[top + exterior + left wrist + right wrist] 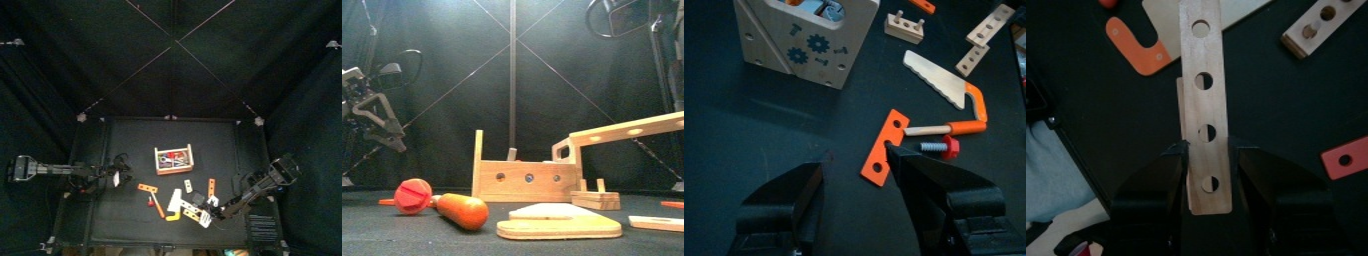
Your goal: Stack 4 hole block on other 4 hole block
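- Landmark: open-topped pale wooden toolbox (pixel 174 158) with blue gear prints on its side, standing near the middle of the black table (pixel 134 135).
- Right gripper (pixel 1205 160): clenched on a long pale wooden strip with four round holes (pixel 1203 100), gripped near one end between the two black jaws. In the front view this strip (pixel 629 133) is lifted clear of the table, tilted, to the right of the toolbox.
- Second pale wooden holed strip (pixel 1323 25): lies flat on the table, on the front-right side of the toolbox; only part of it is visible in the right wrist view.
- Left gripper (pixel 865 185): released, jaws spread with nothing between them, hanging to the left of the toolbox.
- Flat orange plastic strip with holes (pixel 886 146): on the table in front of the toolbox, just ahead of the left gripper's jaws.
- Pale wooden toy saw with an orange handle (pixel 945 88): beside the orange strip, on the toolbox's front side.
- Small red-headed bolt (pixel 942 146): between the orange strip and the saw handle.
- Short pale wooden notched block (pixel 905 25): near the toolbox, apart from the saw.
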Tool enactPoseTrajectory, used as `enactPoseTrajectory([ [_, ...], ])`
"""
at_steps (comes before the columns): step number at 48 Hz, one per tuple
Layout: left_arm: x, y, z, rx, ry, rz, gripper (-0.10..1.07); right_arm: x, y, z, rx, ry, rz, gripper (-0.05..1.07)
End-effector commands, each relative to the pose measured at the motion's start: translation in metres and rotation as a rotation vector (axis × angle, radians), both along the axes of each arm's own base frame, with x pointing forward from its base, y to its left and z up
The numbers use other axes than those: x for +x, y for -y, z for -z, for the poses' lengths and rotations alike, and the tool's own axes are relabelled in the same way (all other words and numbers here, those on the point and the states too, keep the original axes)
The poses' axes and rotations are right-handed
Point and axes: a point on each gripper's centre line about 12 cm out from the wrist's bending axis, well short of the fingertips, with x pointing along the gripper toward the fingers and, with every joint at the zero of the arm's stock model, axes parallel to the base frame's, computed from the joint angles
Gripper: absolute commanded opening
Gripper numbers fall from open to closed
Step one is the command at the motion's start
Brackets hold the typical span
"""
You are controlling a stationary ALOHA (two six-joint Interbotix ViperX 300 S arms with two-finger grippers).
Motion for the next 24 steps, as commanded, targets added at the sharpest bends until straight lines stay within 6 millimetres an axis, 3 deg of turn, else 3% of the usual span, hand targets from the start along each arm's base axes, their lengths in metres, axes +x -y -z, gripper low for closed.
enactPoseTrajectory([
  [1,0.006,-0.001,-0.008,0.005,0.027,0.001,0.85,-0.003,-0.009,-0.002,0.006,-0.003,-0.004,0.42],
  [24,0.007,-0.002,-0.009,-0.007,0.032,-0.01,0.85,-0.006,-0.037,0.037,-0.027,-0.051,0.056,0.42],
])
